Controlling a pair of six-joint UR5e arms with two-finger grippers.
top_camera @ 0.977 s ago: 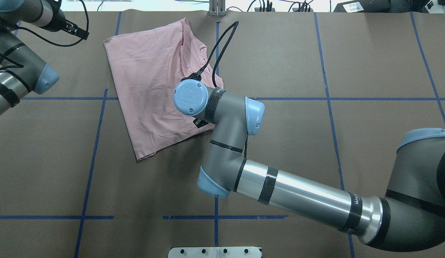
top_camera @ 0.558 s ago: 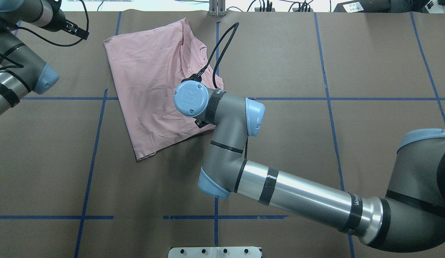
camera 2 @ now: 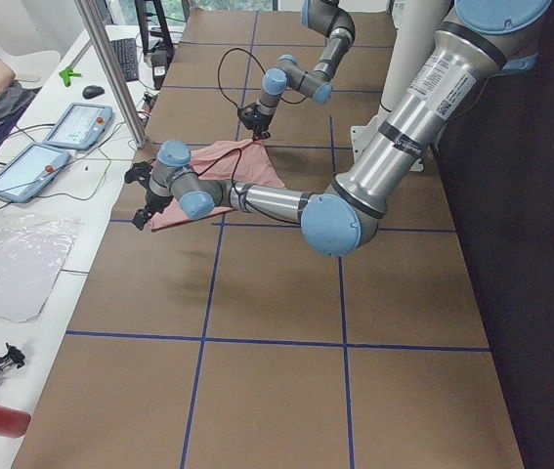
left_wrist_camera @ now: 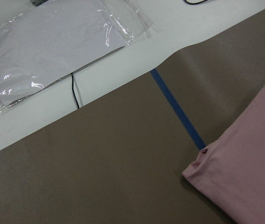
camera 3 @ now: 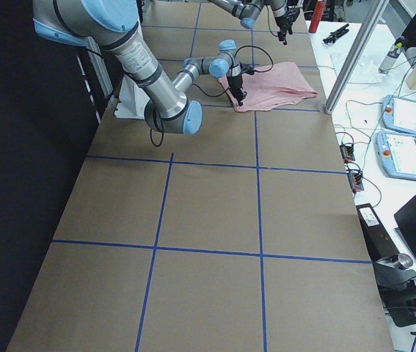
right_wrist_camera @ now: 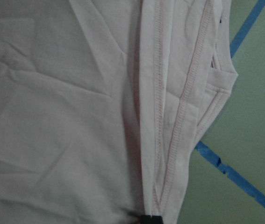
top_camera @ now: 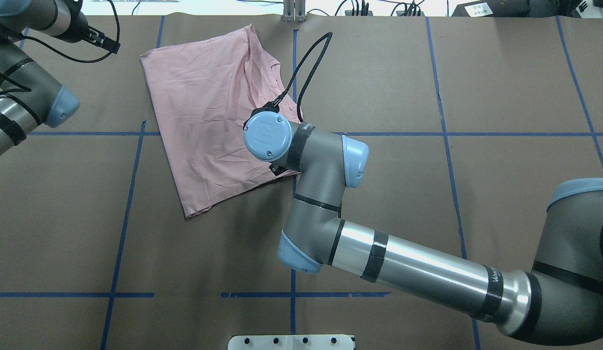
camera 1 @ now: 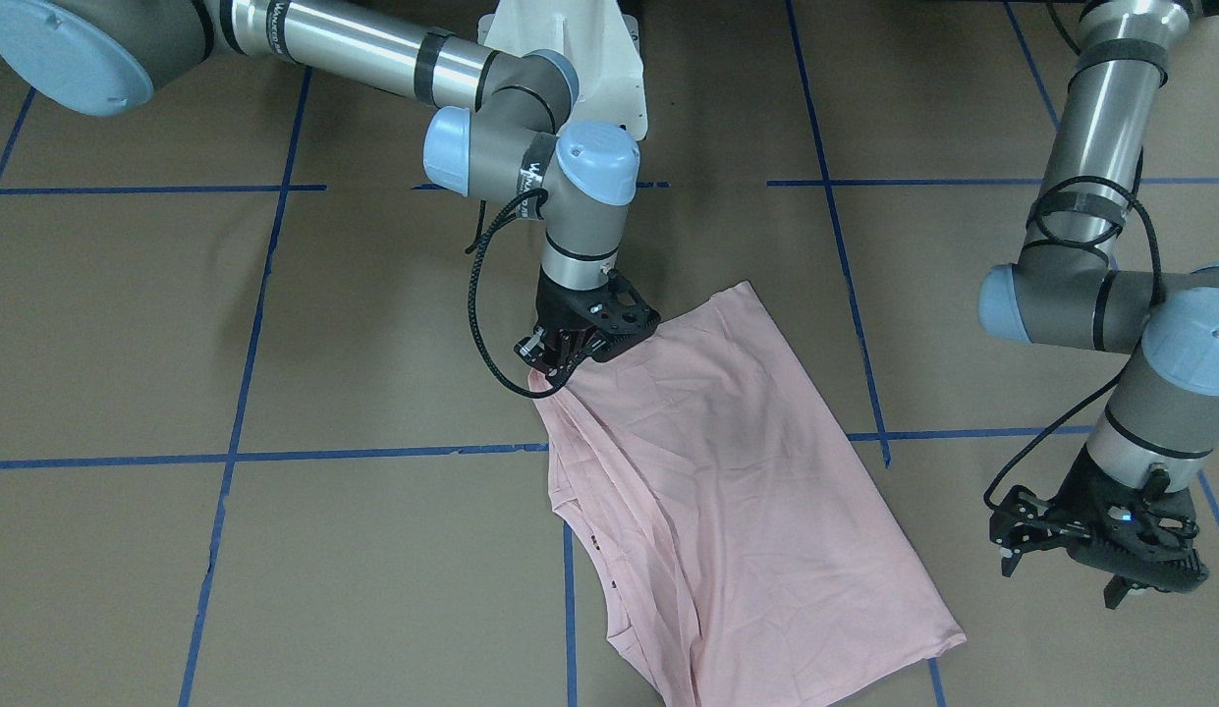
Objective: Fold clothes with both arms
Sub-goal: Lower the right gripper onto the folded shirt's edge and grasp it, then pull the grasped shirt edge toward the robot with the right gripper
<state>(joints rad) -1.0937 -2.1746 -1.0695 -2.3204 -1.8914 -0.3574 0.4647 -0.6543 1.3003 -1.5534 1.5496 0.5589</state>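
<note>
The light pink T-shirt (camera 1: 737, 491) lies folded lengthwise on the brown table, plain side up, its print hidden. It also shows in the overhead view (top_camera: 204, 112). My right gripper (camera 1: 555, 373) is tilted at the shirt's edge, shut on a pinch of fabric that rises to it. The right wrist view shows hems (right_wrist_camera: 169, 116) running to a black fingertip (right_wrist_camera: 151, 218). My left gripper (camera 1: 1071, 570) is open and empty, hovering beside the shirt's other long edge, apart from it. The left wrist view shows a shirt corner (left_wrist_camera: 249, 172).
Blue tape lines (top_camera: 126, 194) cross the brown paper. The white pedestal base (camera 1: 570, 39) is at the robot's side. Off the table's far edge are a plastic bag (left_wrist_camera: 57, 46), two teach pendants (camera 2: 76, 122) and a metal post (camera 2: 110, 68).
My right arm has shifted a little to the right and toward the robot, with the shirt's edge in its gripper. The left arm has hardly moved.
</note>
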